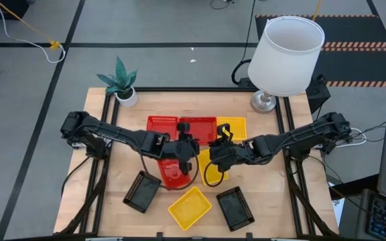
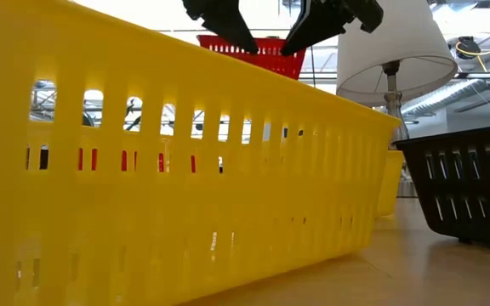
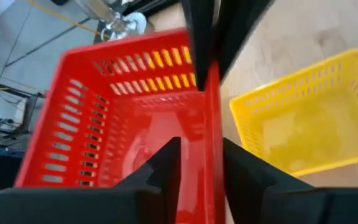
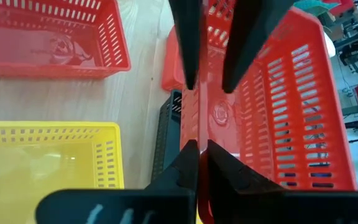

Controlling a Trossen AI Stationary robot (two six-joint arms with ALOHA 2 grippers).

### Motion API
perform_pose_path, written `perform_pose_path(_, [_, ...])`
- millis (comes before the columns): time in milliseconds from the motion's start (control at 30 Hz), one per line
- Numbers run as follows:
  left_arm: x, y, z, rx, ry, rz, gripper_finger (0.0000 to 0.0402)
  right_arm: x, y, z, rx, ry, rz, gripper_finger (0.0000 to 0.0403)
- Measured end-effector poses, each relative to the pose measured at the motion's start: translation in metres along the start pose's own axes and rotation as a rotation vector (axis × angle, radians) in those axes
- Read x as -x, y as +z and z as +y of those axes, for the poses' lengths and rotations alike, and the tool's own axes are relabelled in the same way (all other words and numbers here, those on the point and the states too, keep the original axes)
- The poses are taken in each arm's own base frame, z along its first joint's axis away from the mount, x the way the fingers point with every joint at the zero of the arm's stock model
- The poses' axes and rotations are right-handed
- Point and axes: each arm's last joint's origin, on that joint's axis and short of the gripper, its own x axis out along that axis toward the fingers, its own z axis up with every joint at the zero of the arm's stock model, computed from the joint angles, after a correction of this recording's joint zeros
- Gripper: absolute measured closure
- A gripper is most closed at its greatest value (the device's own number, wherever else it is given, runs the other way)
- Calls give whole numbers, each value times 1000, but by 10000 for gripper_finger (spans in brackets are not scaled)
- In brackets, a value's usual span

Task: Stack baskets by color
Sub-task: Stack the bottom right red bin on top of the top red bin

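No words or labels can be read on anything here.

Both dark arms reach in from the sides and meet over the middle of the desk (image 1: pixel 99 194). They hold one red basket (image 1: pixel 198 128) up in the air between them. In the low view it hangs high above the other baskets.

The left tool (image 3: pixel 199 163) has one finger on each side of the basket's wall. The fingers are a little apart, and I cannot tell if they press the wall or hang loose. The right tool (image 4: pixel 199 155) is pressed tight on the wall of the same basket, pinching it.

A second red basket (image 1: pixel 161 124) sits at the far side, just left of the held one. A third red basket (image 1: pixel 171 173) lies under the left arm. One yellow basket (image 1: pixel 236 125) sits at the far right, and another yellow basket (image 1: pixel 189 207) lies at the near edge. A black basket (image 1: pixel 142 191) lies near left and another black basket (image 1: pixel 235 207) near right.

A white lamp (image 1: pixel 285 57) stands at the far right corner. A small green plant (image 1: pixel 121 82) stands at the far left.
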Motion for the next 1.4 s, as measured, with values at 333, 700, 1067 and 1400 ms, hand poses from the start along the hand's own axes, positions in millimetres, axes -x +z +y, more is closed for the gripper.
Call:
perform_pose_path(333, [-3, -2, 2, -73, -28, 10, 393, 0, 0, 0, -1, 1, -1, 397])
perform_pose_path(700, [6, -1, 6, -76, -59, -9, 393, 8, 5, 10, 20, 13, -41, 317])
perform_pose_path(1067, [34, -24, 18, -28, -108, 91, 397, 48, 12, 6, 2, 30, -183, 251])
perform_pose_path(1400, [65, -74, 34, 56, -85, 7, 394, 89, 6, -4, -59, 67, -284, 250])
